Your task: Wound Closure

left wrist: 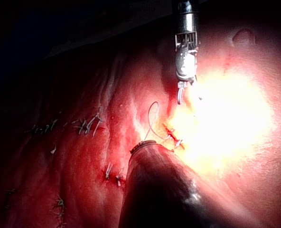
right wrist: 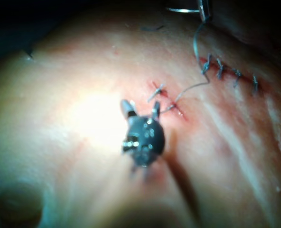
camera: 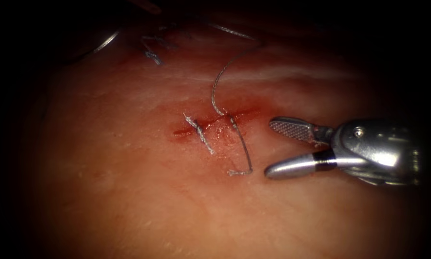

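The short cut (camera: 215, 122) in the tissue (camera: 129, 192) is wet with red fluid. One tied stitch (camera: 199, 133) with cut ends crosses its left part. Thread (camera: 241, 144) leaves the cut's right part, running down to a frayed end and up in a curve (camera: 215, 86) toward the dark far edge. The curved needle (camera: 105, 43) is held there by my left tool, out of the tissue. My right tool (camera: 271, 148) sits just right of the cut, open and holding nothing; it also shows in its own wrist view (right wrist: 141, 108). The thread climbs to my left tool (right wrist: 203, 10), beside the needle (right wrist: 181, 9).
Cut thread ends (camera: 153, 57) of another stitch sit at the far left. A row of finished stitches (right wrist: 230, 73) runs beyond the cut, and several more (left wrist: 83, 126) dot the tissue. The left arm's dark shaft (left wrist: 159, 190) lies over the tissue, close to the thread loop (left wrist: 152, 118).
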`<state>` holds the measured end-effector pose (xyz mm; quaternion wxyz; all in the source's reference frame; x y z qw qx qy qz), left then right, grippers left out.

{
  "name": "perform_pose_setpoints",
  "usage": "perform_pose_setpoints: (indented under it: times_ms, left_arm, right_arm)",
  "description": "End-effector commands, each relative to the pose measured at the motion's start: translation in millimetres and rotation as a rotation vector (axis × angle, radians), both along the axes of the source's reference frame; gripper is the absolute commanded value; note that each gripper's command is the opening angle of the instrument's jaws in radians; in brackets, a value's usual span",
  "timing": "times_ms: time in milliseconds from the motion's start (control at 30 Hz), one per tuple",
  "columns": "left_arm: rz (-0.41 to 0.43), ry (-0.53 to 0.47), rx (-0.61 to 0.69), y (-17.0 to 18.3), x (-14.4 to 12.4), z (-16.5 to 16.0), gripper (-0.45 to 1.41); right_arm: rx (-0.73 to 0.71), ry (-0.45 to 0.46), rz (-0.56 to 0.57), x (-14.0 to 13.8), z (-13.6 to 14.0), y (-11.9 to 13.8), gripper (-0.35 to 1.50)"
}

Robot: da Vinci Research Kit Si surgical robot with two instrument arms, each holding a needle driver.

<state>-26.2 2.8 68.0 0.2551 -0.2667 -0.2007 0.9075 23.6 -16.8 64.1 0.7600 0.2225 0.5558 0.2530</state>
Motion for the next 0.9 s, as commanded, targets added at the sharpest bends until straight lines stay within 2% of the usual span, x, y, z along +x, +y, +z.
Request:
perform_pose_setpoints:
  times_ms: [33,100,167,467,600,900]
  left_arm:
    - [0.003,-0.002,-0.005,-0.6,-0.7,0.4,-0.45]
    - [0.006,-0.004,-0.008,-1.7,-1.0,0.0,-0.45]
    - [0.011,-0.006,-0.012,-2.8,-1.3,-0.3,-0.45]
    - [0.025,-0.013,-0.026,-6.3,-2.0,-0.8,-0.45]
    - [0.035,-0.024,-0.028,-7.9,-2.6,-0.3,-0.45]
    - [0.070,-0.039,-0.021,-11.1,-4.5,2.3,-0.45]
  right_arm:
    - [-0.019,0.000,0.006,1.7,1.0,0.5,0.34]
    - [-0.038,-0.005,0.010,2.8,1.8,1.1,0.11]
    - [-0.044,-0.007,0.012,3.6,2.6,1.7,-0.03]
    - [-0.077,0.021,0.074,6.2,5.8,4.6,-0.33]
    - [-0.084,0.056,0.106,6.7,6.0,5.2,-0.35]
    - [-0.081,0.158,0.143,6.6,4.5,6.4,-0.35]
